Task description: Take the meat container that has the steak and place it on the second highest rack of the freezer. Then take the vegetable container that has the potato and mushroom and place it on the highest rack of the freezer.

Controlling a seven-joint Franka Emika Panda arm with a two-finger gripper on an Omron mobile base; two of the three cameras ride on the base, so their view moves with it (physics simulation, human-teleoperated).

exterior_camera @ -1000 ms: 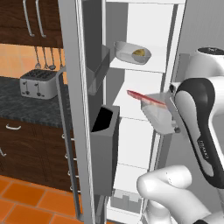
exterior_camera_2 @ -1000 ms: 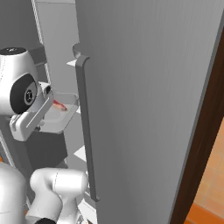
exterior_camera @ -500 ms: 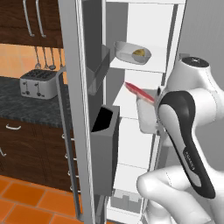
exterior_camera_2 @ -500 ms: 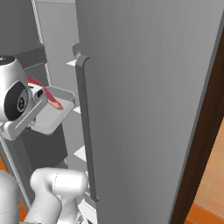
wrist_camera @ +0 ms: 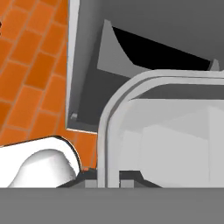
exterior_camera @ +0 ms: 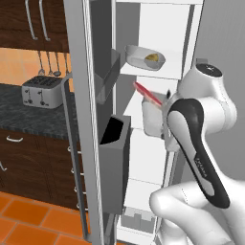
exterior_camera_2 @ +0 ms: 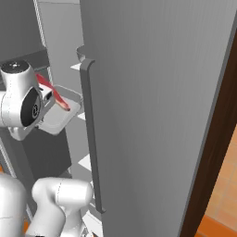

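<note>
A toaster (exterior_camera: 42, 91) is seen on the dark counter at the far left, at nine o'clock from the freezer (exterior_camera: 95, 72), whose door stands open with a dark bin (exterior_camera: 114, 158) on it. On the highest rack (exterior_camera: 150, 71) the vegetable container (exterior_camera: 143, 57) is set, with the potato (exterior_camera: 152, 57) in it. At five o'clock from it, the meat container (exterior_camera: 152, 117) is held tilted, the steak (exterior_camera: 147, 93) jutting from it. The gripper (wrist_camera: 108, 175) is clamped on the meat container's rim.
</note>
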